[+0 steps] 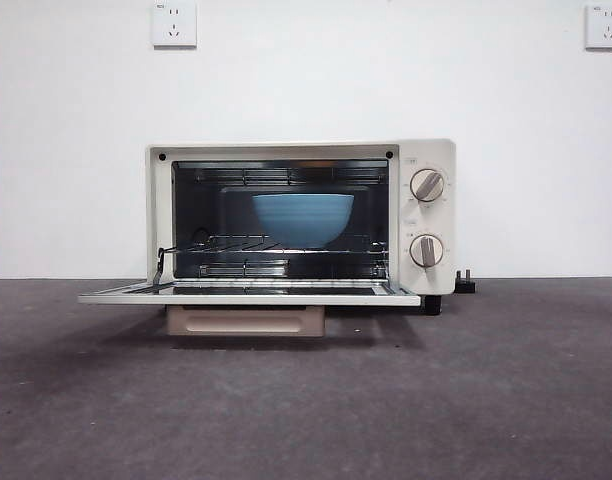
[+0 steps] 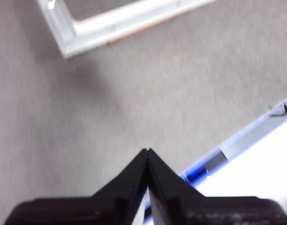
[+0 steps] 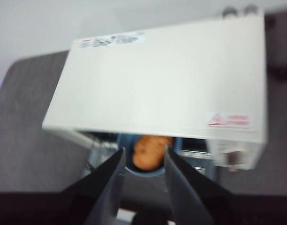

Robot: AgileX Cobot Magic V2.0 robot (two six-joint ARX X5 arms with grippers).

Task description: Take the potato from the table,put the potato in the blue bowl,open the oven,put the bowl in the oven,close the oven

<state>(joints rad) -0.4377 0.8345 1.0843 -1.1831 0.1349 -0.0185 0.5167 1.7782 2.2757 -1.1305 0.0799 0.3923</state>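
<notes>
The cream-white oven [image 1: 300, 215] stands on the table [image 1: 306, 400] with its door [image 1: 251, 294] folded down flat. Inside, on the wire rack, sits the blue bowl [image 1: 303, 218]. From above, the right wrist view shows the oven's top [image 3: 162, 79], and under its front edge the blue bowl [image 3: 127, 164] with the orange-brown potato [image 3: 149, 151] in it. My right gripper [image 3: 143, 157] hangs open above the bowl, holding nothing. My left gripper [image 2: 147, 151] is shut and empty over bare table, away from the corner of the open door [image 2: 87, 33].
A black plug [image 1: 465, 284] lies by the oven's right rear foot. Two wall sockets [image 1: 174, 23] sit high on the white wall. A white and blue edge [image 2: 256, 154] runs beside the left gripper.
</notes>
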